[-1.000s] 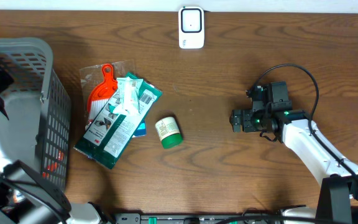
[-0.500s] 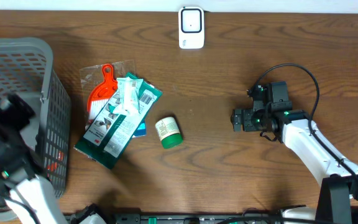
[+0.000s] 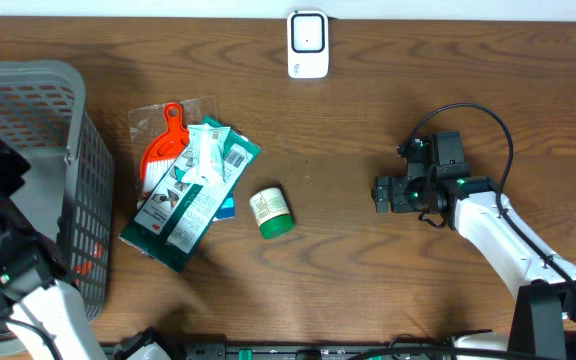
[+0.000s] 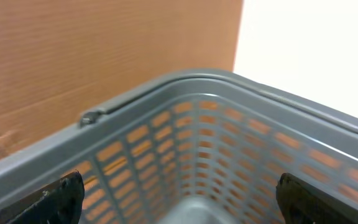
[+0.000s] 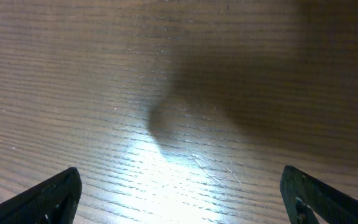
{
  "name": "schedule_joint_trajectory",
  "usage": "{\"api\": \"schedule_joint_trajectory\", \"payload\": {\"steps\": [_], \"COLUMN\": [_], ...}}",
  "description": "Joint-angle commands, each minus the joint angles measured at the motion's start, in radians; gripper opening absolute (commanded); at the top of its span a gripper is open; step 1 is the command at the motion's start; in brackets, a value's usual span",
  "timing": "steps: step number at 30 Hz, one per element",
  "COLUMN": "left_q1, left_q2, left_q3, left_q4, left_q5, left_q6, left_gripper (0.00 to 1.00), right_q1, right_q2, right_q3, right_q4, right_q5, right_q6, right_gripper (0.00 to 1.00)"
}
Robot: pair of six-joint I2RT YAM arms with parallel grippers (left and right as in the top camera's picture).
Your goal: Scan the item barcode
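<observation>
Holding the left gripper above the grey basket, jaws spread to full width, released, grasping nothing and touching nothing. Looking past both fingertips onto the basket's mesh wall.

Hovering the right gripper over bare table, jaws spread equally wide, empty, pointing toward the items.

Lying well apart from both grippers, between basket and right gripper:
- a green-capped bottle on its side, just beside a pile of flat packets;
- an orange-handled tool in clear wrap, touching the pile's far end.

Showing a white barcode-like label face up on the top packet.

Standing at the far table edge, well apart from the pile: the white scanner.

Showing a red object through the basket mesh, too obscured for identifying.
</observation>
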Motion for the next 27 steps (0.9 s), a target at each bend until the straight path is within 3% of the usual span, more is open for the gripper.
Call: {"api": "schedule_joint_trajectory", "payload": {"steps": [1,12,20,27], "left_q1": [0.000,0.023,0.084,0.143], "left_q2": [0.068,0.180,0.180,0.238], "left_q3": [0.056,0.246,0.293,0.293], "left_q4": [-0.018,-0.748,-0.964,-1.014], "left_q5": [-0.182,-0.118,-0.121,-0.043], "left_q6": [-0.002,-0.002,-0.002,-0.003], "left_gripper": [0.98,0.99,0.99,0.99], "right_q1": [0.010,0.010,0.010,0.010], "right_q2": [0.003,0.003,0.003,0.003], "right_q3": [-0.005,-0.005,-0.005,-0.005], "right_q4": [-0.001,-0.001,-0.001,0.000], "right_q5": [0.006,-0.004,-0.033,-0.033], "right_q6": [-0.031,-0.050,-0.050,-0.051], "right_gripper": [0.99,0.99,0.99,0.99]}}
